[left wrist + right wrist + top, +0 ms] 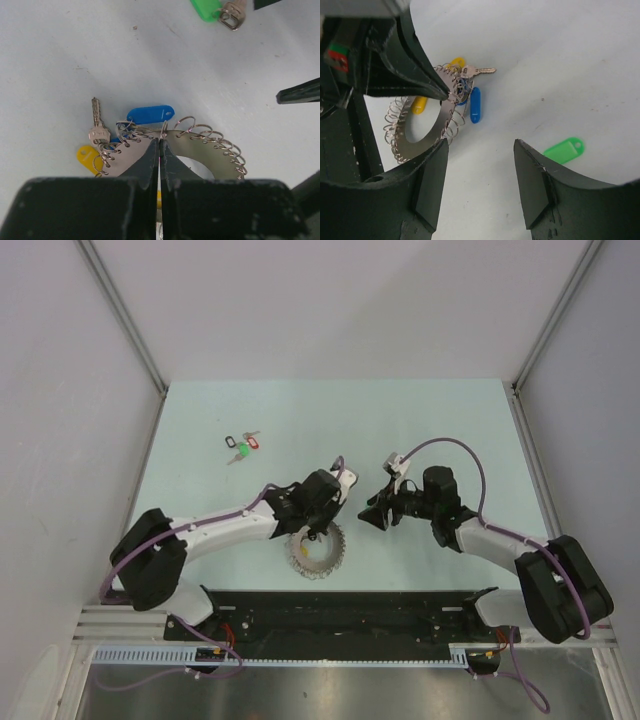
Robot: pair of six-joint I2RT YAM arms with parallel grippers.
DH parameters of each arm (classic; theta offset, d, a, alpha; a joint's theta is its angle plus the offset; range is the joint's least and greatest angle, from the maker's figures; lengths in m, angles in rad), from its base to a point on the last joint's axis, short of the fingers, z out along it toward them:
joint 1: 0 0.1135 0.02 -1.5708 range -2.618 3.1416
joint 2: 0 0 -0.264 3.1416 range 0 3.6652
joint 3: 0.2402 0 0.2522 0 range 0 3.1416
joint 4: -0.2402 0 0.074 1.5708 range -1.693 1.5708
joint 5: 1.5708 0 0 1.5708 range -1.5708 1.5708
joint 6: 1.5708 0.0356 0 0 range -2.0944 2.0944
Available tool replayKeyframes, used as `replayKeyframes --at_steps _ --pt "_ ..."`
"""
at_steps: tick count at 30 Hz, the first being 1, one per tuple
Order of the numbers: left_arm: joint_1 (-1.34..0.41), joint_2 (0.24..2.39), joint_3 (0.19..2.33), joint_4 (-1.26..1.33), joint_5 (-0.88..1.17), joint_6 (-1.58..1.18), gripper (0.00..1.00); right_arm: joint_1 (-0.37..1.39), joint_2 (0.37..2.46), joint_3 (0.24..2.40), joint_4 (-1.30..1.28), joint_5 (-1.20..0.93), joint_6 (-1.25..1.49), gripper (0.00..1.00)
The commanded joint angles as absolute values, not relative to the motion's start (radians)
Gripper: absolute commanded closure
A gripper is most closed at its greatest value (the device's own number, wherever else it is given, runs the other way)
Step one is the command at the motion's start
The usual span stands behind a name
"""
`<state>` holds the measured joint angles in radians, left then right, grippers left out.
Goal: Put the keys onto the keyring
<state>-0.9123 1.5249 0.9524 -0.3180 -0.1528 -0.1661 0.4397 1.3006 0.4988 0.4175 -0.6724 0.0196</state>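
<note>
Scene: two arms met mid-frame in the top view, over the keyring (315, 552) at lower centre of the pale surface (430, 430).
Left claw: the left claw (159, 150) stood w/ tips together at the keyring's upper rim, right by a small wire loop (164, 131). Whether a loop was nipped btwn them couldn't be told.
Right claw: the right claw (480, 150) hung w/ fingers wide apart and nothing btwn them, over bare surface just right of the keyring.
Blue-tag key: the blue-tag key (150, 114) lay against the rim, centre-left of the left-wrist frame. It appeared already hooked on, near a yellow tag (87, 155).
Green-tag key: the green-tag key (564, 150) lay loose at lower right of the right-wrist frame, apart from the keyring.
Step in hand: judged to be the left steadying the ring while the right came in to take it from the left.
Doing it well: left pressure prob. needed to be even so the ring didn't skate. The right was best brought over the keyring's flat rim, leaving its loops free.
Edges: the keyring sat near the black rail (340, 605) at the bottom of the top view. Loops bristled round the rim, an easy snag.
Open room: plenty of surface lay toward top and right. The 3-key bunch (243, 445) sat well off, upper left. The tight spot was btwn the two claws.
</note>
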Motion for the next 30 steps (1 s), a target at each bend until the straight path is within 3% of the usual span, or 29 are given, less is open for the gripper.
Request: replayKeyframes --at_steps 1,30 --pt "-0.91 1.436 0.997 -0.339 -0.081 -0.106 1.0 0.451 1.324 0.479 0.557 -0.784 -0.032 0.4" --pt "-0.91 1.35 1.012 -0.327 0.176 -0.003 1.0 0.494 1.424 0.495 0.693 -0.977 -0.018 0.51"
